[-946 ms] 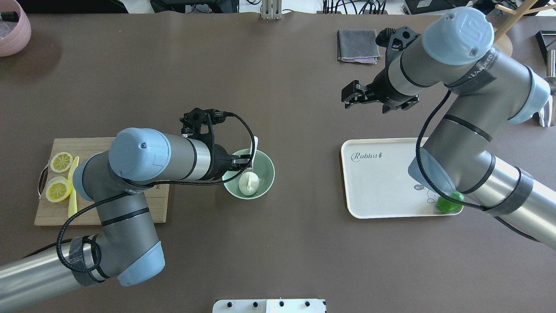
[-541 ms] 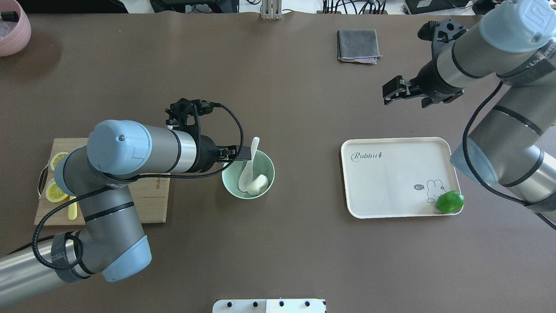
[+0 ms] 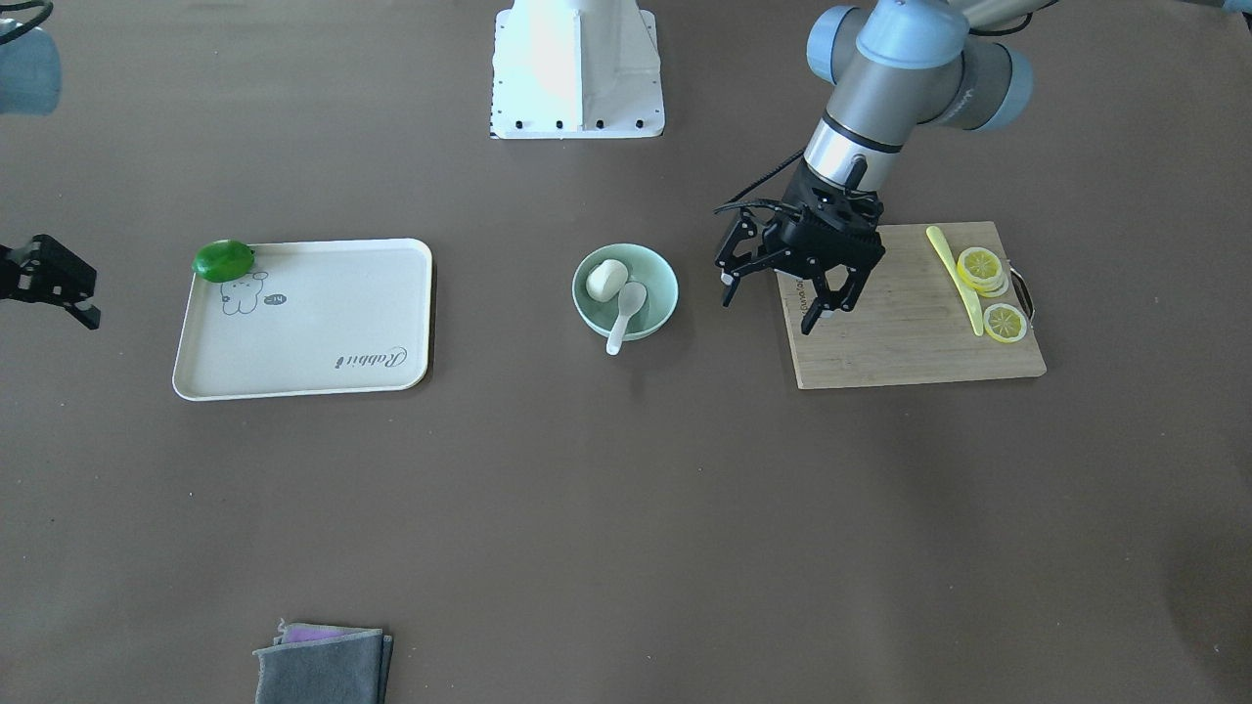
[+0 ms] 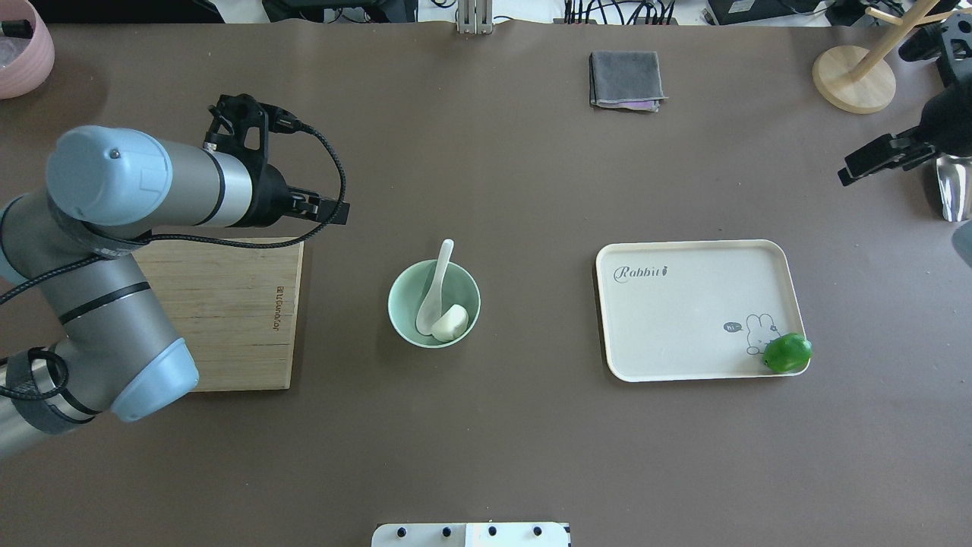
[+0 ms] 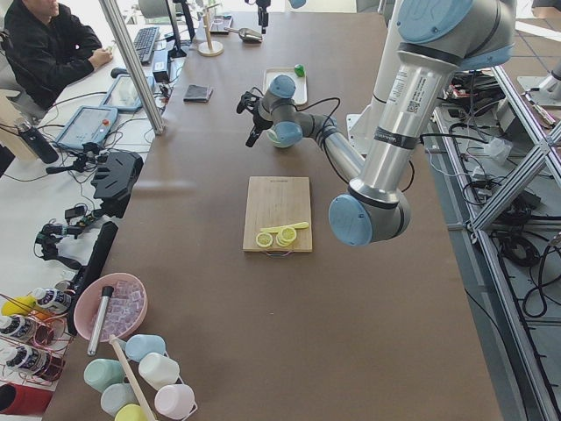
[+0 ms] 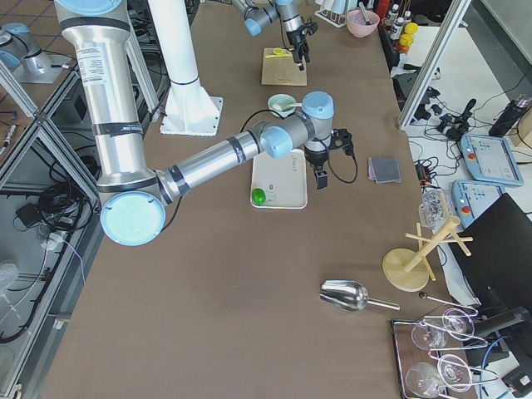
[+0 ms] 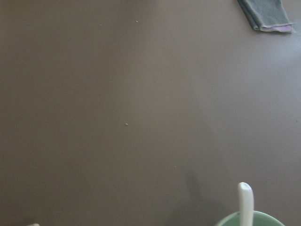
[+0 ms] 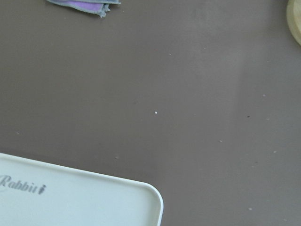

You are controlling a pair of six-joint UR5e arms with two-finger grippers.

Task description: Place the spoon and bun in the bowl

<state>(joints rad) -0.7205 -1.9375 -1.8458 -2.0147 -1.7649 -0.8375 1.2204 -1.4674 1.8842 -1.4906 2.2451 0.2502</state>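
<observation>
The pale mint-green bowl [image 4: 395,304] stands mid-table, also in the front view [image 3: 665,284]. The white spoon [image 4: 439,281] lies in it with its scoop down and its handle over the far rim. The white bun [image 4: 452,323] lies in the bowl beside the scoop. In the front view the spoon [image 3: 626,311] and bun [image 3: 606,279] show the same. My left gripper [image 4: 342,213] is open and empty, raised to the left of the bowl, over the cutting board's corner [image 3: 773,305]. My right gripper [image 4: 844,173] is open and empty at the far right. The left wrist view shows the spoon handle [image 7: 245,202].
A wooden cutting board [image 4: 228,319] lies on the left, with lemon slices [image 3: 981,269] and a yellow-green knife [image 3: 954,274]. A cream tray [image 4: 683,319] with a green lime [image 4: 787,353] lies on the right. A grey cloth [image 4: 626,80], a wooden stand [image 4: 854,80] and a pink bowl [image 4: 23,53] sit at the far side.
My left gripper let go of the spoon, which now lies in the bowl, and drew back to the left and away. My right arm swung out to the right.
</observation>
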